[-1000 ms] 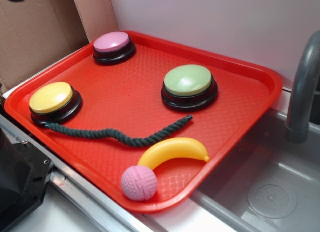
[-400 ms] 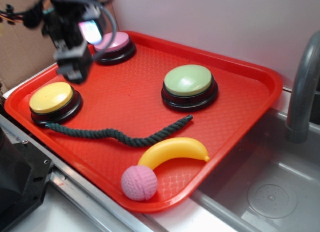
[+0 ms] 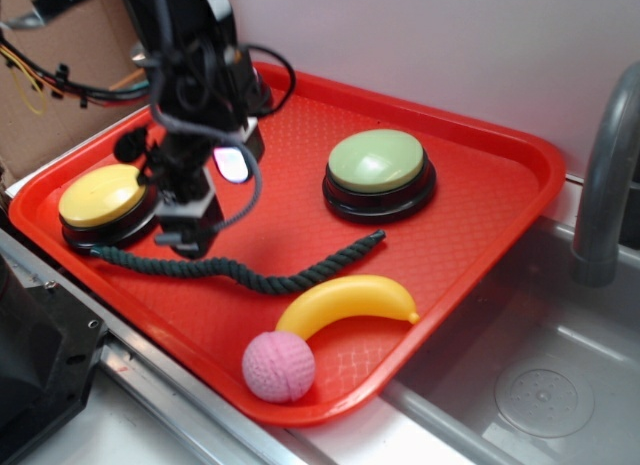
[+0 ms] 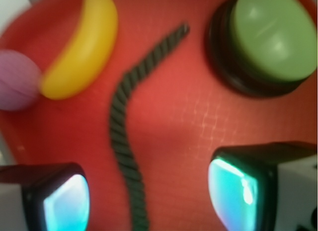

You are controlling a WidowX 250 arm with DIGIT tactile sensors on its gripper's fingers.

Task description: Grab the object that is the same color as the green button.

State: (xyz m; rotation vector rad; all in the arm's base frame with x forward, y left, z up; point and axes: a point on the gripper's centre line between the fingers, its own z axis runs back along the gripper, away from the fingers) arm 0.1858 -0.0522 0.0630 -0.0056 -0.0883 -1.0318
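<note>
One red tray carries three domed buttons: a green button, a yellow one and a pink one largely hidden behind the arm. Also on it are one dark green rope, one toy banana and one pink ball. The pincer hangs left of center in the exterior view, directly above the rope's left stretch, released. In the wrist view the rope runs up from between the two spread fingers.
</note>
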